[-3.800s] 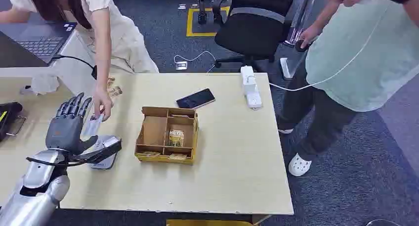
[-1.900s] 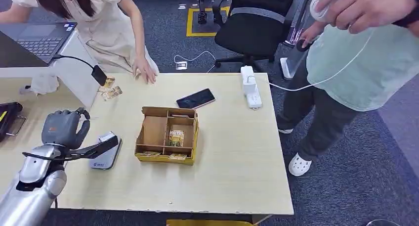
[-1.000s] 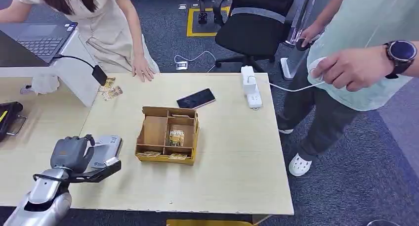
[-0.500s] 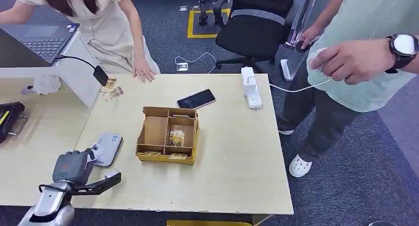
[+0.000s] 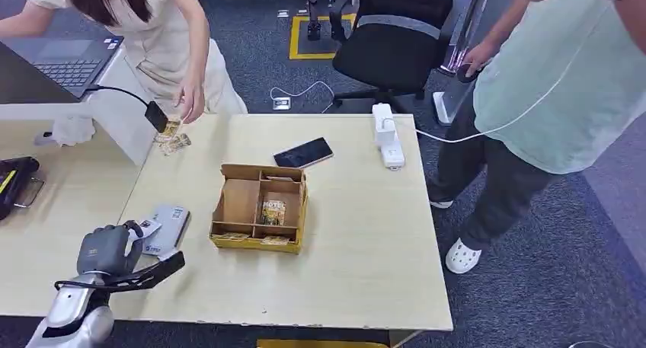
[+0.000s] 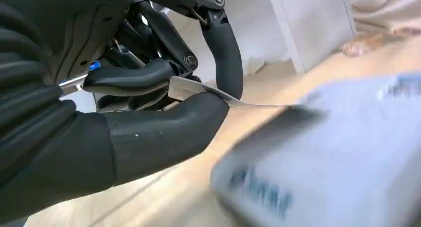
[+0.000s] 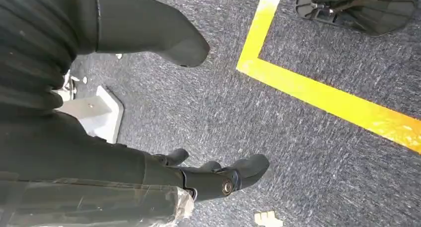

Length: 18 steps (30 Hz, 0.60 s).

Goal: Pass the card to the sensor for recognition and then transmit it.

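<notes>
At the table's near edge the left hand [image 5: 103, 249] pinches a white card [image 5: 147, 228] between thumb and fingers, its edge over the grey card reader [image 5: 166, 226]. Beyond stands a divided cardboard box [image 5: 260, 207], then a phone [image 5: 302, 152]. The right hand [image 7: 218, 180] hangs over carpet, fingers loosely apart, holding nothing.

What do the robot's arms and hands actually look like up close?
The left arm is shiny silver metal with a black cable looping near the wrist. The left hand is dark grey, with a ribbed cover, a thick matte thumb and slimmer black fingers joined by visible screws. The right hand looks alike, with clear plastic wrap near its wrist.
</notes>
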Tool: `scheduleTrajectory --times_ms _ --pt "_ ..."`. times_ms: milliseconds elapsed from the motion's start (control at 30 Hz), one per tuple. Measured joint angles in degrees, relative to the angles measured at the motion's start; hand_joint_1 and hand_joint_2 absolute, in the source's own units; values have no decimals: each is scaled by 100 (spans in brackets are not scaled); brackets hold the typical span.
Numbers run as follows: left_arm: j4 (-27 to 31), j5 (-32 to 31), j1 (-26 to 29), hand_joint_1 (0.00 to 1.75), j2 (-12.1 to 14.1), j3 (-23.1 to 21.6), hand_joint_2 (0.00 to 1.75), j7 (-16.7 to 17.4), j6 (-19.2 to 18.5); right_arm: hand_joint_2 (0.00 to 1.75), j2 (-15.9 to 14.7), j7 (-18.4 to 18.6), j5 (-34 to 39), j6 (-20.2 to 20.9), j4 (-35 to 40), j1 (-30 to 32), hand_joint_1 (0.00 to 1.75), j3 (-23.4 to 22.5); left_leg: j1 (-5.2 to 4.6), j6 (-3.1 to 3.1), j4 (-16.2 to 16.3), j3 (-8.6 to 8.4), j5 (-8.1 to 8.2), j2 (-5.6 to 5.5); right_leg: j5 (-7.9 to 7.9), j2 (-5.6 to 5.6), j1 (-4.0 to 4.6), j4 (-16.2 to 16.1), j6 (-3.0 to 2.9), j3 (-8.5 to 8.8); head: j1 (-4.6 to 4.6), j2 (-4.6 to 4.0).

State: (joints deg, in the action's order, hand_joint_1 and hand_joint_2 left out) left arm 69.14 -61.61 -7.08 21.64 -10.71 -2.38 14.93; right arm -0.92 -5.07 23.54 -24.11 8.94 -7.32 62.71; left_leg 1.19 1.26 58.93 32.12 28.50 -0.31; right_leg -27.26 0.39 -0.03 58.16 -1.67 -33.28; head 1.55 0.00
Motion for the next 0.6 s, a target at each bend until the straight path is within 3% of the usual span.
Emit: scheduleTrajectory --times_ms 300,433,600 --pt "216 103 -76 175 2 90 175 -116 90 175 2 -11 -2 2 0 2 0 48 0 0 2 9 3 5 -1 9 0 -2 1 -15 0 -2" --pt "304 144 -628 175 99 90 175 -85 -37 175 0 -22 -57 13 0 -9 0 70 1 -5 4 19 -4 -3 1 -4 1 -1 0 -19 0 0" --pt "282 125 -1401 162 249 88 175 79 -218 175 2 -24 -74 20 0 -28 0 87 0 -6 4 17 -6 -2 7 2 1 1 -2 -19 2 -2"
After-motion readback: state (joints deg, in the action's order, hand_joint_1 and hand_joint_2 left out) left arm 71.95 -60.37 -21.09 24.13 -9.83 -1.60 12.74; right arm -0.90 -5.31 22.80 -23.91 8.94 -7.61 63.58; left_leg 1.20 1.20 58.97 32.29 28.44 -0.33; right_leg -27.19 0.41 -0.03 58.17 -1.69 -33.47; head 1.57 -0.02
